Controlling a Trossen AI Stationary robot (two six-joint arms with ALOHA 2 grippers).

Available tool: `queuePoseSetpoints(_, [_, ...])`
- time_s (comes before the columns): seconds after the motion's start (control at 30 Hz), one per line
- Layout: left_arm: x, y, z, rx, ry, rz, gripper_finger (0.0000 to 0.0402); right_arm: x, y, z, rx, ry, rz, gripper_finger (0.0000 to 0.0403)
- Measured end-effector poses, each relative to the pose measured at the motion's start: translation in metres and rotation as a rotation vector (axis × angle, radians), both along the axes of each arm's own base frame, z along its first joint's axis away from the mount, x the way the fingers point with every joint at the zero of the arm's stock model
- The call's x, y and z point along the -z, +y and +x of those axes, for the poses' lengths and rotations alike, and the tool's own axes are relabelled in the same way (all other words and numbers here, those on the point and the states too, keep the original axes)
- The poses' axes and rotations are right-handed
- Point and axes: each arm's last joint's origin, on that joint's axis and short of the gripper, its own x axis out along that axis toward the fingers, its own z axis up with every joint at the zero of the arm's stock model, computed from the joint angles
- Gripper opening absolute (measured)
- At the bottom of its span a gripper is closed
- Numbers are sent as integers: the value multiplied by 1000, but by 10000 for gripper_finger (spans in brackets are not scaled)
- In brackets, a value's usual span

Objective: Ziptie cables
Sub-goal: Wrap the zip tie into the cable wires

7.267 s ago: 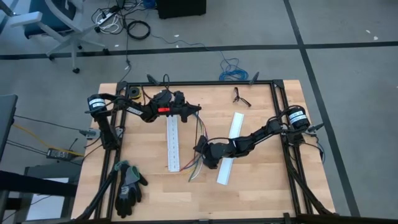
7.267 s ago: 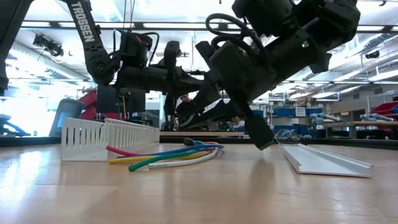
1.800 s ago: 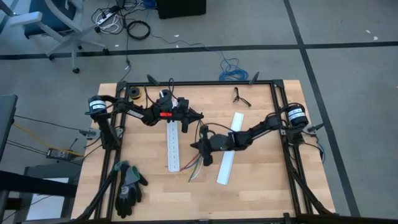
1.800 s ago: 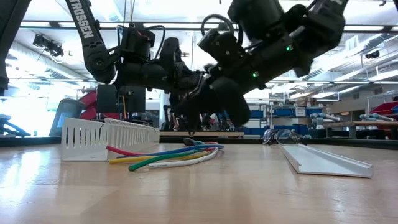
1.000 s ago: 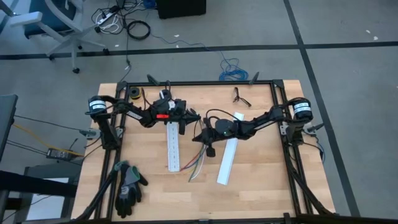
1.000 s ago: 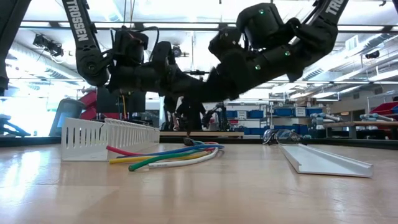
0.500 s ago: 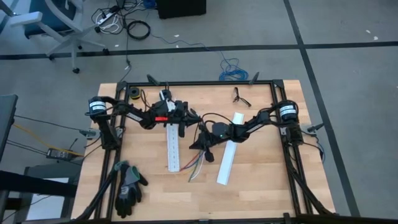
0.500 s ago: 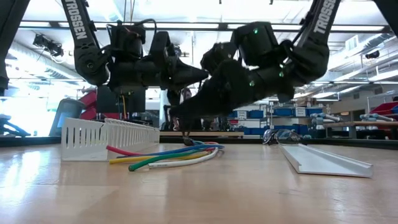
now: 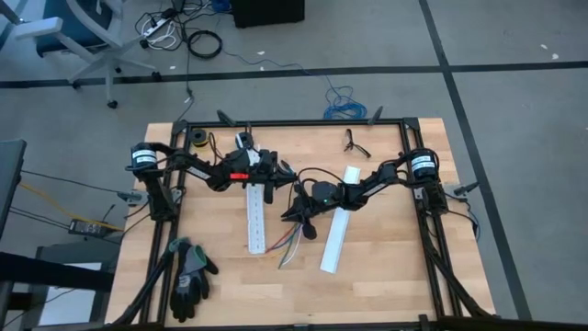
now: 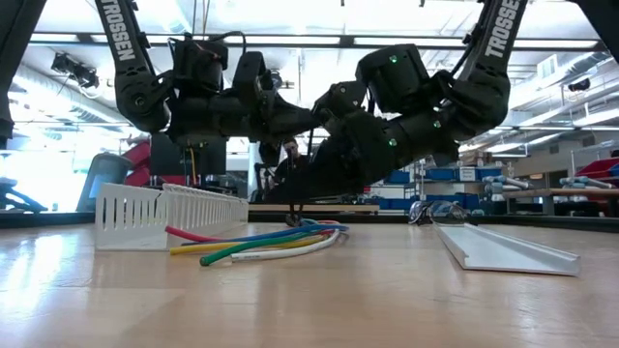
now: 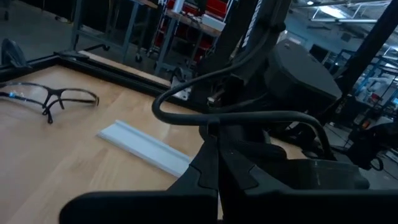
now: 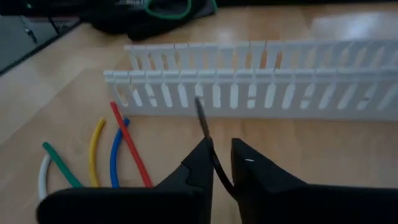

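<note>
Grey floor (image 9: 514, 83), office chair (image 9: 69, 37), bright ceiling lights (image 10: 319, 10)

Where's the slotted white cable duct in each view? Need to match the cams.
High: slotted white duct at table centre, just left of the cables.
Low: at left, behind the cables.
Left wrist: not in view.
Right wrist: across the top, beyond the cables.
Shared landmark: the cables.

two white strips (image 9: 256, 213), one pair of gloves (image 9: 190, 274), one pair of glasses (image 9: 354, 142)
</note>
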Motion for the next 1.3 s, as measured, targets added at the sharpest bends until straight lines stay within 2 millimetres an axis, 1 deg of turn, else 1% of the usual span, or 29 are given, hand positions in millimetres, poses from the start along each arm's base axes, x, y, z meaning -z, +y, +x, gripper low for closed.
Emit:
queuePoseSetpoints(0.13, [2,0,0,-4,18,13,1,2,0,-1,-5,24,-14,71])
queuePoseSetpoints(0.27, [6,0,0,-9,57,26,1,3,0,-1,-9,33,-25,80])
queuePoseSetpoints(0.47, [19,1,-2,-65,188,20,1,4,0,-2,-22,31,-60,86])
queuePoseSetpoints(0.57, [19,2,-2,-71,191,21,1,5,0,-2,-24,36,-63,90])
queuePoseSetpoints(0.73, [14,2,-1,-66,137,34,1,5,0,-2,-25,38,-63,91])
queuePoseSetpoints(0.83, [14,2,-1,-65,137,35,1,7,4,-3,-44,53,-84,90])
queuePoseSetpoints(0.93, [14,2,-1,-64,141,33,1,9,15,-5,-100,56,-195,90])
queuePoseSetpoints(1.1, [15,2,-1,-64,143,33,1,6,37,-3,-75,13,-452,88])
queuePoseSetpoints(1.2, [15,2,-1,-70,146,32,1,-1,45,4,-90,-24,-575,84])
queuePoseSetpoints(1.3, [14,2,-1,-88,137,6,1,-4,44,10,-100,2,-682,79])
